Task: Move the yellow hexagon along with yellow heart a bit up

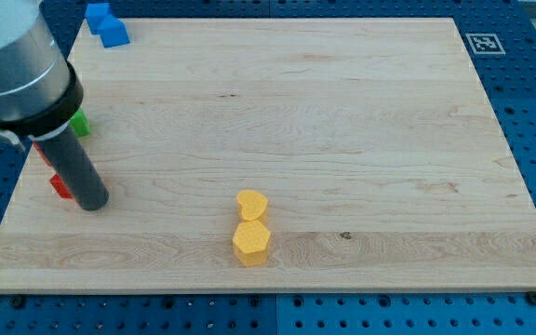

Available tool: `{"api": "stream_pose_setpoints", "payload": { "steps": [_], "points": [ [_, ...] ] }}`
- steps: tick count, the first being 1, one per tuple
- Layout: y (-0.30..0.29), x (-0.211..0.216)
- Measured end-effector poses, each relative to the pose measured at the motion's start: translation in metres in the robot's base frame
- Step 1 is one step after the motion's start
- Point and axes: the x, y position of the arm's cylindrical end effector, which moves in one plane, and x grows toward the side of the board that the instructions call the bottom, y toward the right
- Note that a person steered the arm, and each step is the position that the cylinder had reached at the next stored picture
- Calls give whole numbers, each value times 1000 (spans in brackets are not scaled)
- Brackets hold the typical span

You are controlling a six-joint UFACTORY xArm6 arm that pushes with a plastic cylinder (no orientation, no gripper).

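Observation:
A yellow hexagon (251,242) lies near the view's bottom, just left of centre. A yellow heart (251,205) sits right above it, touching it. My tip (91,201) is the lower end of a thick dark rod at the view's left, far to the left of both yellow blocks and about level with the heart. It touches neither of them.
A red block (60,186) lies just left of the tip, partly hidden by the rod. A green block (80,124) peeks out behind the rod higher up. Two blue blocks (107,25) sit at the board's top left corner. The wooden board (361,140) lies on a blue pegboard.

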Motion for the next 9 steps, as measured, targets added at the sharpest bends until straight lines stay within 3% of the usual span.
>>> {"api": "stream_pose_setpoints", "payload": {
  "steps": [2,6,7,9],
  "points": [
    [-5,-33],
    [47,-26],
    [48,-8],
    [59,90]
  ]
}}
